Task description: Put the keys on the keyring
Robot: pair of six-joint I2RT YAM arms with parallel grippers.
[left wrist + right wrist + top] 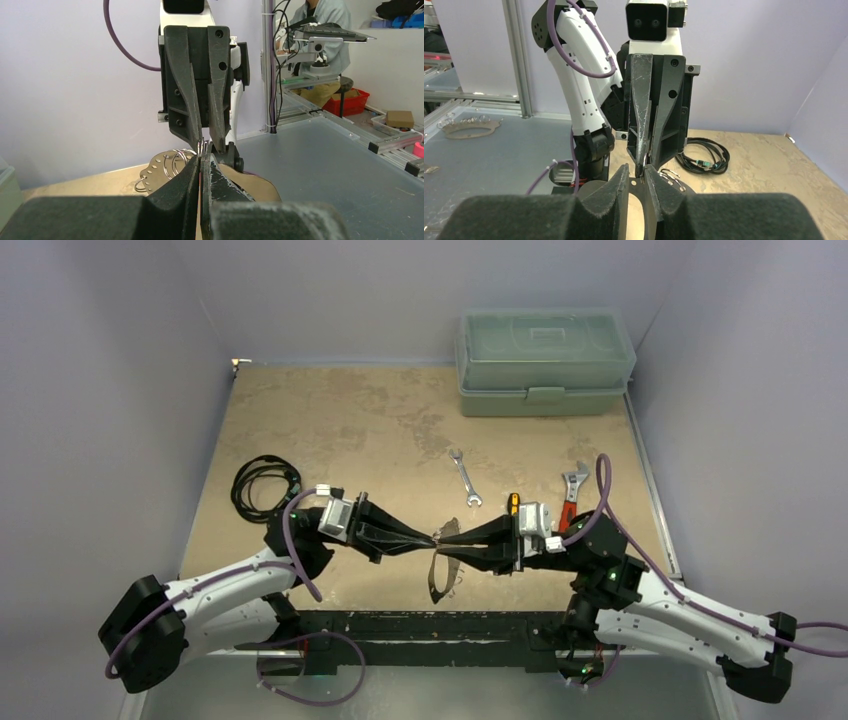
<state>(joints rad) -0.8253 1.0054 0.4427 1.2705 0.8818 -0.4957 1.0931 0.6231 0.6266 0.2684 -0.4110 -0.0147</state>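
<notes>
The keyring (437,590) is a flat oval loop with holes along its rim. It hangs in the air under the two grippers' meeting tips, near the front middle of the table. Small silvery wire loops (172,161) hang from its holes. My left gripper (432,539) (201,159) is shut on a thin silvery piece at the keyring's top rim. Facing it tip to tip, my right gripper (443,536) (637,172) has its jaws a narrow gap apart. The keyring's top band (636,186) shows through that gap. I cannot make out any key shape.
A green toolbox (545,360) stands at the back right. A silver spanner (465,478) and a red-handled adjustable wrench (572,495) lie behind the right gripper. A coiled black cable (262,482) lies behind the left arm.
</notes>
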